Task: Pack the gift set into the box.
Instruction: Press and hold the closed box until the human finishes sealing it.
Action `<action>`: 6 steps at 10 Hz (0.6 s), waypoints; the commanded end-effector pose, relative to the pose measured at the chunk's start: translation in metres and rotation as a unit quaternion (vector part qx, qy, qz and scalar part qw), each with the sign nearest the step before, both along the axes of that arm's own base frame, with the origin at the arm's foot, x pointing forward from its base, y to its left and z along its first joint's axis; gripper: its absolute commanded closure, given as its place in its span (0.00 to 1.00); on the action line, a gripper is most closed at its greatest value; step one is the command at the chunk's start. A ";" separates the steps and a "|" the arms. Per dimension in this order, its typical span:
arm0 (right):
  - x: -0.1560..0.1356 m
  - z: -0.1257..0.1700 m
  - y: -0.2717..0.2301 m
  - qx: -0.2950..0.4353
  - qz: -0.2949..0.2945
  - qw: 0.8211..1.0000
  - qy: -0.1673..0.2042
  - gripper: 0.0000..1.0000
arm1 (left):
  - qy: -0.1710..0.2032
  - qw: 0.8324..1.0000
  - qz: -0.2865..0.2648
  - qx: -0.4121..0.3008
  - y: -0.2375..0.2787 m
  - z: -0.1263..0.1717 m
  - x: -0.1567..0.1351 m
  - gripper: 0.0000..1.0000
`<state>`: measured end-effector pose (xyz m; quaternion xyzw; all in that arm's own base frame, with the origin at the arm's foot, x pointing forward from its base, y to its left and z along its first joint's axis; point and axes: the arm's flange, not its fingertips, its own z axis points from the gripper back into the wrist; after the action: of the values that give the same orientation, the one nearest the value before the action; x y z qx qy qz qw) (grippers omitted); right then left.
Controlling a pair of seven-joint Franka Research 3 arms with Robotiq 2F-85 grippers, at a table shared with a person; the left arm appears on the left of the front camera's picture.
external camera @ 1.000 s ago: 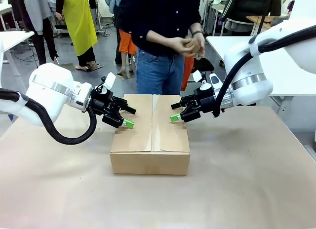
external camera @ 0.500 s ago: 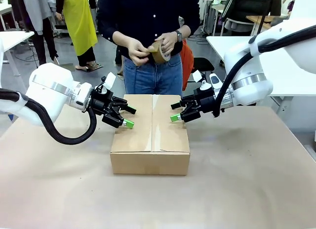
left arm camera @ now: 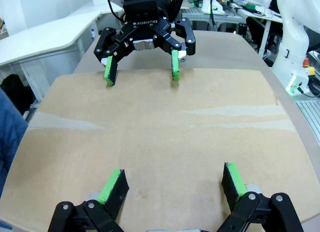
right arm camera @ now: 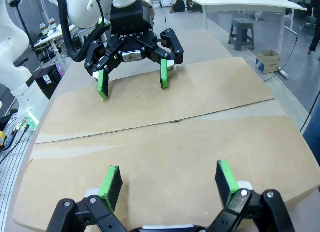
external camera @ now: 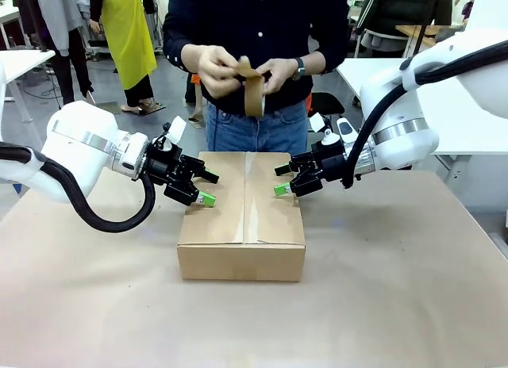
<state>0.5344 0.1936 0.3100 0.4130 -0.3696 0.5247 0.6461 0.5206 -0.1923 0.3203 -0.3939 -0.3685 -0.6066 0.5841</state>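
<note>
Cardboard box [external camera: 242, 217] sits mid-table with its top flaps folded shut, so the gift set cannot be seen. Both grippers press down on the lid with fingers spread and nothing held: the left gripper [external camera: 202, 187] on its left flap, the right gripper [external camera: 284, 179] on its right. Behind the box, a person's hands [external camera: 218, 69] pull a strip from a roll of brown tape [external camera: 254, 94].

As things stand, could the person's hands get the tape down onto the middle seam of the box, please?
Probably yes. The left pincer and right pincer sit open at opposite sides of the box, so its middle seam looks free below the hands holding the tape.
</note>
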 end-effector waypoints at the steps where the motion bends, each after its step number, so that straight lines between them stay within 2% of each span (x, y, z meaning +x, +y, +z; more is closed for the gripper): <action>1: 0.001 -0.003 0.000 0.001 0.002 1.000 0.003 0.00 | -0.005 1.000 -0.002 0.002 0.000 -0.003 0.000 0.00; 6: 0.001 -0.003 0.000 0.001 0.002 1.000 0.003 0.00 | -0.005 1.000 -0.002 0.002 0.000 -0.003 0.000 0.00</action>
<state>0.5344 0.1936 0.3100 0.4130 -0.3696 0.5247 0.6461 0.5206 -0.1923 0.3203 -0.3939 -0.3685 -0.6066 0.5841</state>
